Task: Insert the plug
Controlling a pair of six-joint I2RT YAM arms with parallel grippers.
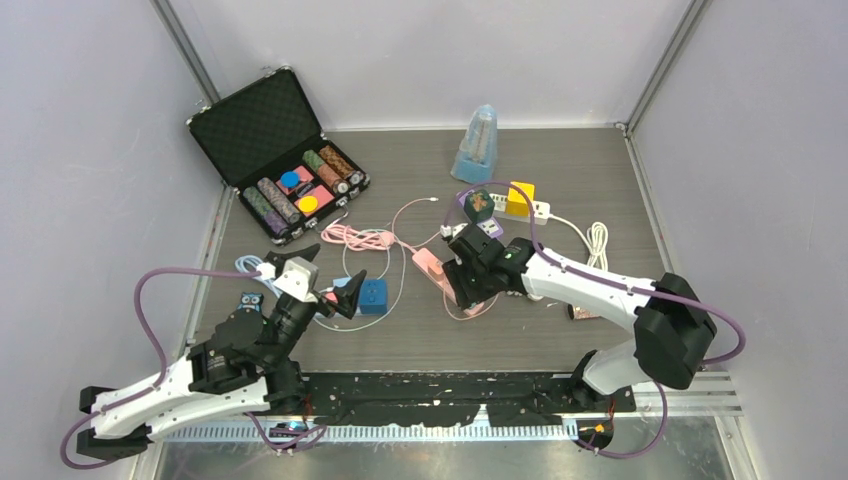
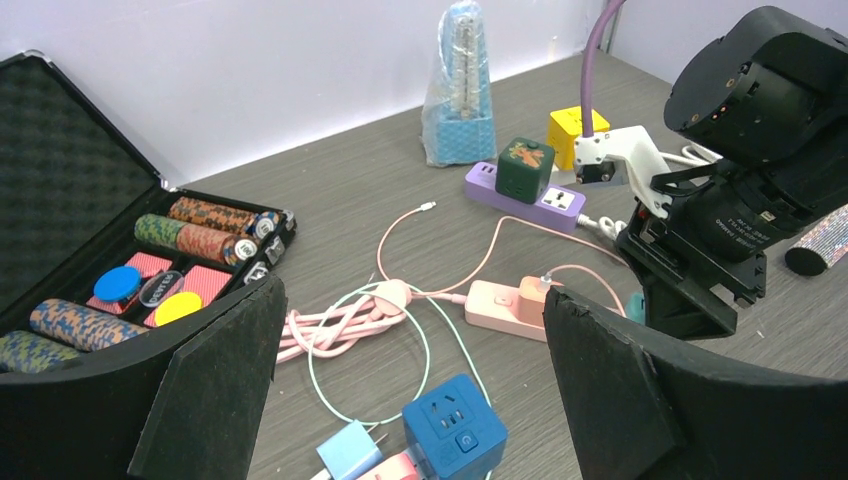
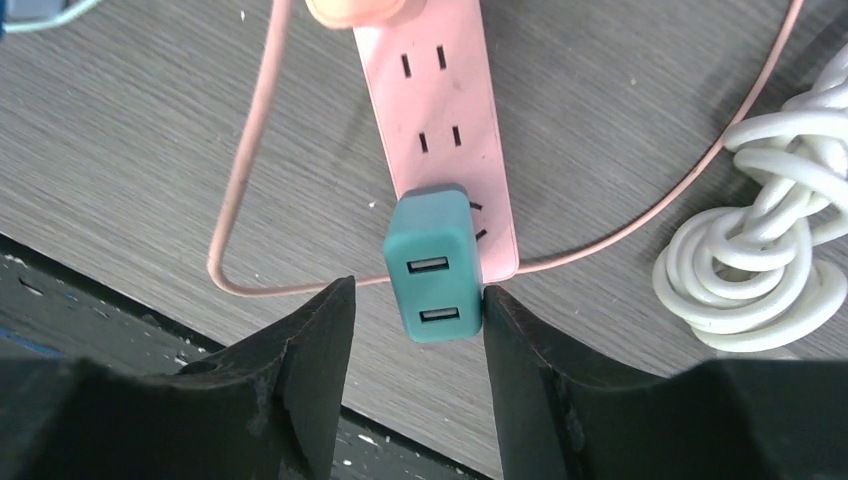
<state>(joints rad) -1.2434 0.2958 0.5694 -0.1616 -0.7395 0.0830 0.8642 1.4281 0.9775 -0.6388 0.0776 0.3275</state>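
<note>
A teal two-port USB plug point(image 3: 432, 265) stands at the near end of the pink power strip point(image 3: 440, 110), not seated in its last socket. My right gripper point(image 3: 418, 295) is open around the plug. Its right finger touches the plug's side and its left finger stands a small gap away. In the top view the right gripper point(image 1: 468, 285) hangs over the strip point(image 1: 430, 264). My left gripper point(image 2: 412, 293) is open and empty above a blue cube socket point(image 2: 455, 425) and a light blue plug point(image 2: 347, 450).
An open case of poker chips point(image 1: 275, 150) lies at the back left. A bagged metronome point(image 1: 478, 145) stands at the back. A purple strip point(image 2: 520, 195) carries a green cube, next to a yellow cube point(image 1: 520, 197). A white cable coil point(image 3: 760, 250) and a pink cable bundle point(image 1: 358, 238) lie nearby.
</note>
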